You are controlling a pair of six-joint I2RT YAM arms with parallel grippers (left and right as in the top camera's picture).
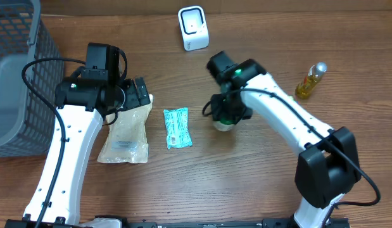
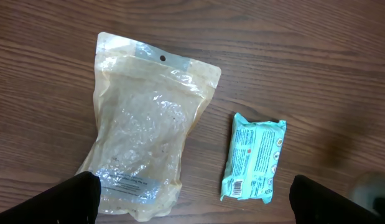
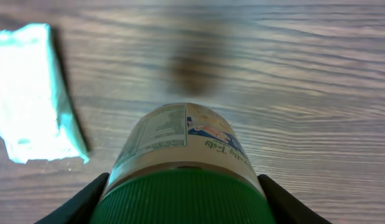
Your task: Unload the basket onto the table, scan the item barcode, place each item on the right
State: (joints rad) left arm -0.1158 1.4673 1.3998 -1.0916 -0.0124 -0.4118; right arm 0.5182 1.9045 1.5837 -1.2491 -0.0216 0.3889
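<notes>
right gripper [image 3: 186, 200] clamped on green-lidded jar [image 3: 180, 134], lid cropped, label print unreadable | jar just right of teal packet [image 1: 177, 128], mostly hidden under wrist overhead | left gripper [image 2: 195, 196] spread wide above pouch [image 2: 142, 143], fingertips cropped

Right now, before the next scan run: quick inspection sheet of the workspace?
Surface: wooden table, no damage seen.
Job's things: green-lidded jar, held; teal packet and clear pouch lying flat; white scanner at the far edge.
Clutter: oil bottle, far right.
Grippers: left gripper open over the clear pouch; right gripper closed on the jar's lid.
Cables: black cables along both arms.
Surroundings: grey basket at left.
</notes>
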